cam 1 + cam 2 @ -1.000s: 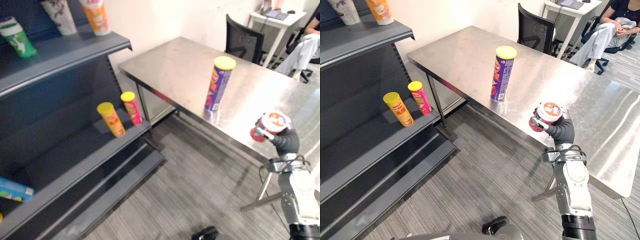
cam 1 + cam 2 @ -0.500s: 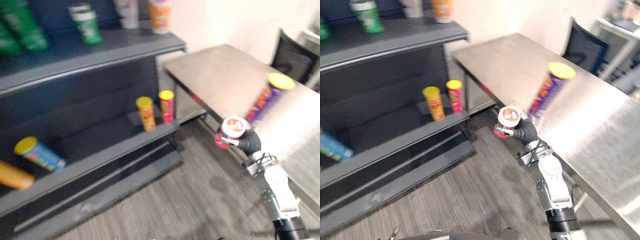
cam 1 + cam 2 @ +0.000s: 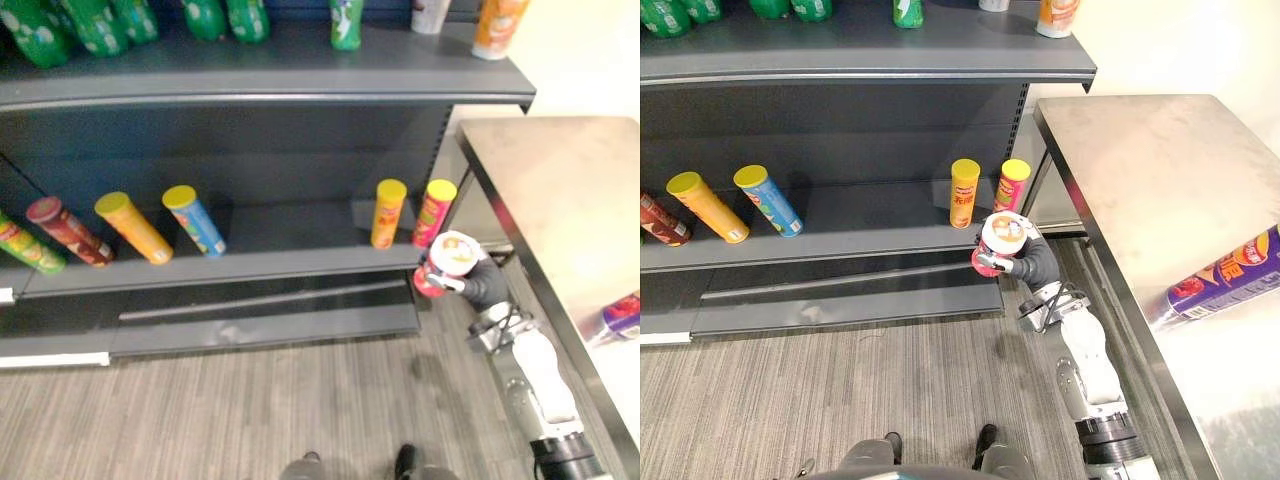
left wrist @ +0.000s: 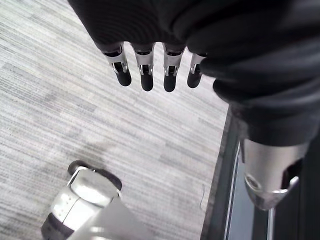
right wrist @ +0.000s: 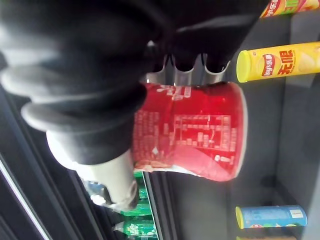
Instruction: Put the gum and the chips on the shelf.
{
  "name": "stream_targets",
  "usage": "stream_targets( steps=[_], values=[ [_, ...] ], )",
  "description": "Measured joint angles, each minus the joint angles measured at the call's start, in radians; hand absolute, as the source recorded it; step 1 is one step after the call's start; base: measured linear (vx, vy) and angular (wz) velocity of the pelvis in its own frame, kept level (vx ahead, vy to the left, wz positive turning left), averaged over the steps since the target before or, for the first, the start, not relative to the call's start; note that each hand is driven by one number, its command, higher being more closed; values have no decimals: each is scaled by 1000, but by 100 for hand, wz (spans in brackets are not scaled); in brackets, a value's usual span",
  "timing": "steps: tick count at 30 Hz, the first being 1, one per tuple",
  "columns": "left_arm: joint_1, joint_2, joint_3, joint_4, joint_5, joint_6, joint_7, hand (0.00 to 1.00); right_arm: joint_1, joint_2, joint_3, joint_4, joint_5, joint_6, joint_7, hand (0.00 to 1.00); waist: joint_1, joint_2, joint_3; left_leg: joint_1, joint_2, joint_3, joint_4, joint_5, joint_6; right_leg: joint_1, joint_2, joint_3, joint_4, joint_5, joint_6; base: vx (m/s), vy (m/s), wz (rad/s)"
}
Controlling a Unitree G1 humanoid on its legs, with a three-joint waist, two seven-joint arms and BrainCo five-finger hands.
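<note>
**Red tub held at mid shelf, chips on table**

Dark grey shelf unit (image 3: 250, 88) over grey carpet (image 3: 890, 390), steel table (image 3: 1140, 160) butting its R end. The top board has green bottles (image 3: 90, 25) and an orange cup (image 3: 497, 25). On the mid board, a yellow can (image 3: 388, 212) and a pink can (image 3: 435, 210) stand upright side by side at the table end. Further along, a blue can (image 3: 195, 220) and an orange can (image 3: 132, 228) stand upright. L eye view adds a dark red can (image 3: 65, 230) past those.

Right hand (image 3: 1032, 264) is closed round the red tub (image 3: 1000, 240), white lid facing the head cam. The tub is in front of the mid board's front edge, just before the yellow and pink cans, and isn't set down. R wrist view adds the grip detail: fingers (image 5: 185, 62) across the tub's red label, dark cover on the opposite side.

Purple chips can (image 3: 1225, 275) is on the table, well apart from the shelf. R eye view gives most of its body, L eye view a sliver at the frame edge.

Left hand (image 4: 145, 75), in its wrist view, hangs over the carpet by the shelf base, fingers loose, holding nothing.
</note>
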Motion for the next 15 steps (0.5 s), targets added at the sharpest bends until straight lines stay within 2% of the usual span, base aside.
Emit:
stream_targets(
  steps=[5, 9, 15],
  values=[
    [0, 5, -25, -3, 1, 1, -2, 0, 34, 0, 0, 2, 0, 0, 15, 100, -2, 0, 0, 33, -3, 1, -57, 30, -7, 19, -1, -4, -11, 3, -3, -5, -20, 3],
    [0, 17, -62, -6, 1, 4, 1, 0, 47, 1, 0, 22, 0, 0, 22, 100, -17, 0, 0, 47, -10, -1, -94, 52, -9, 24, -8, -12, -18, 4, -2, -8, 1, 6],
    [-9, 29, -77, -10, -1, 9, 3, 0, 73, 1, 0, 36, 0, -2, 30, 100, -28, 4, -2, 42, -10, -4, -87, 56, -9, 32, -8, -26, -24, 3, -3, 7, -4, 8]
  ],
)
